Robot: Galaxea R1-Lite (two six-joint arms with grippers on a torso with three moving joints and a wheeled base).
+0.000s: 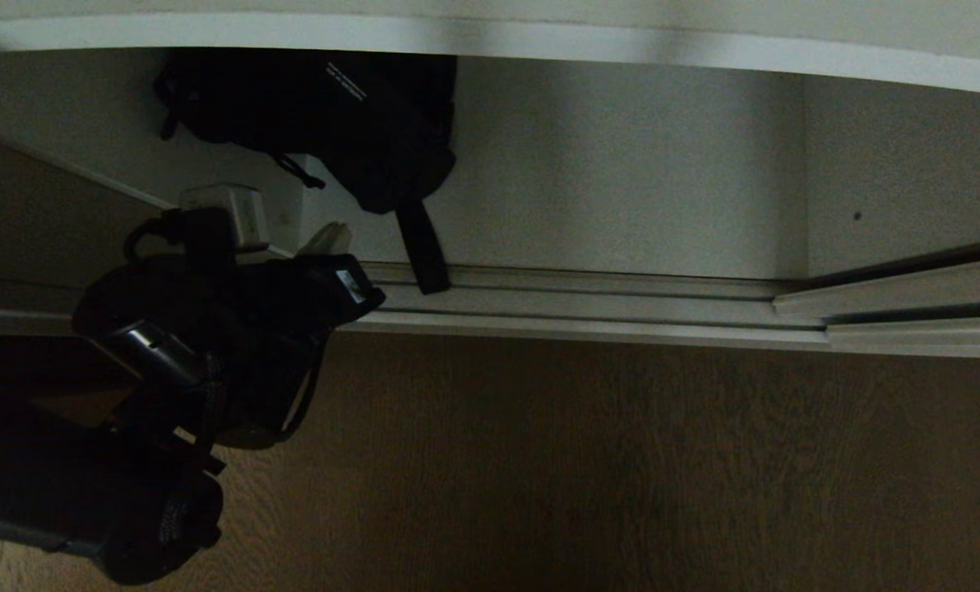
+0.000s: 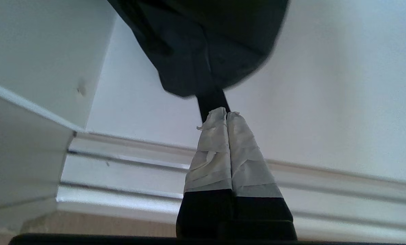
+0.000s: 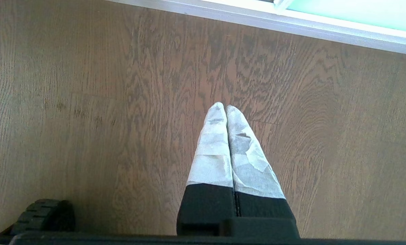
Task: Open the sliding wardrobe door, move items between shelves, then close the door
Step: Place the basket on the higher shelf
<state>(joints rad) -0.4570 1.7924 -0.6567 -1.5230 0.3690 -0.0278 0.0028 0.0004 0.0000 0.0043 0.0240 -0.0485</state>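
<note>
Left gripper [image 2: 227, 114] — fingers clenched, empty — pointed at the black strappy bundle [image 1: 334, 115] at 12 o'clock; right gripper [image 3: 225, 108] — clenched — hung over brown wood-grain floor [image 3: 87, 102].

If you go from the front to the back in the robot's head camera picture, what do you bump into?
Brown wooden floor → ribbed silver floor track → grey wardrobe bottom board with the black strappy bag on it → white front edge of the shelf above. The left claw reaches in at the track, on the left.
</note>
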